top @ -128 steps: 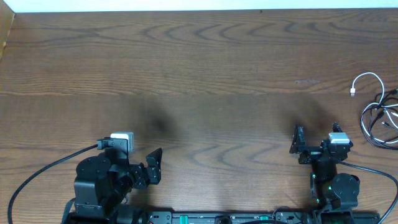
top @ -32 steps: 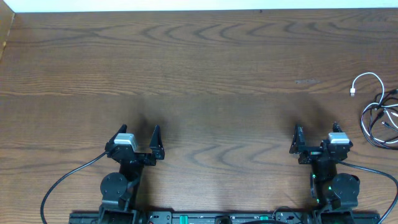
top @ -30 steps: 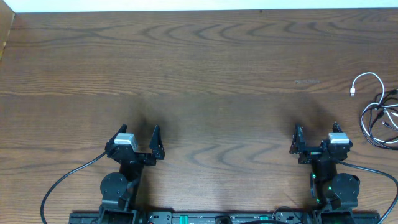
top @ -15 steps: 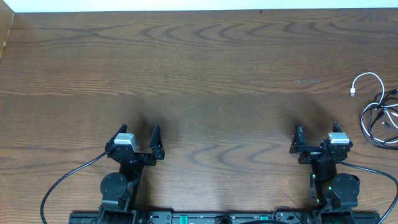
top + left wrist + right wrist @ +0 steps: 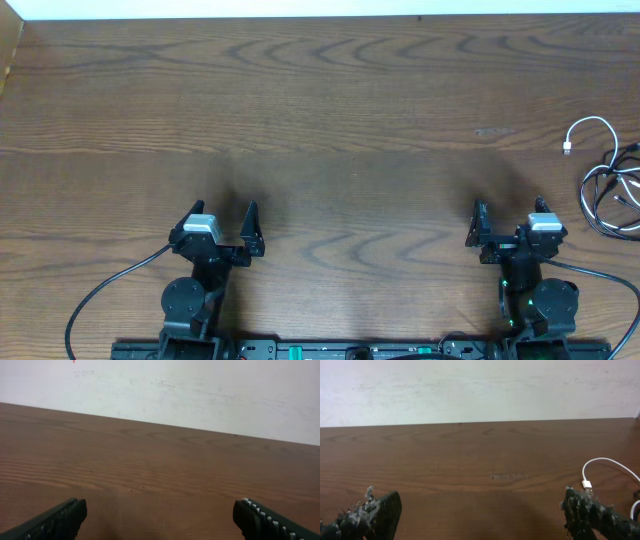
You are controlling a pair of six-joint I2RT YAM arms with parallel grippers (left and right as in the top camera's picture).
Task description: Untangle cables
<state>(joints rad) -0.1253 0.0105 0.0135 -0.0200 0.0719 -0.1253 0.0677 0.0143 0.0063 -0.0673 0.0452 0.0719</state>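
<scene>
Overhead view: a dark brown wooden table [image 5: 330, 120] with wavy grain fills almost the whole frame. A thin strip of white wall [image 5: 300, 8] runs along its far edge. The wrist views show that wall as plain and lightly scuffed. A small pale smudge [image 5: 492, 131] marks the wood toward the far right.

Two robot arms sit at the near edge, one on the left and one on the right. The left gripper [image 5: 224, 212] points toward the far side with its jaws spread wide and nothing between them. The right gripper [image 5: 510, 210] is posed the same way, jaws wide apart and empty. Each wrist view shows two dark fingertips at the bottom corners with bare wood between them. One thicker black arm cable [image 5: 110, 285] trails from the left arm, and another trails from the right.

There are two thin cables, both at the far right edge of the table, well apart from either gripper. The white cable [image 5: 590, 122] arcs into a small hook ending in a pale plug. The black cable [image 5: 600, 200] lies in loose overlapping loops just near of it, with white strands mixed in, partly cut off by the frame edge.
</scene>
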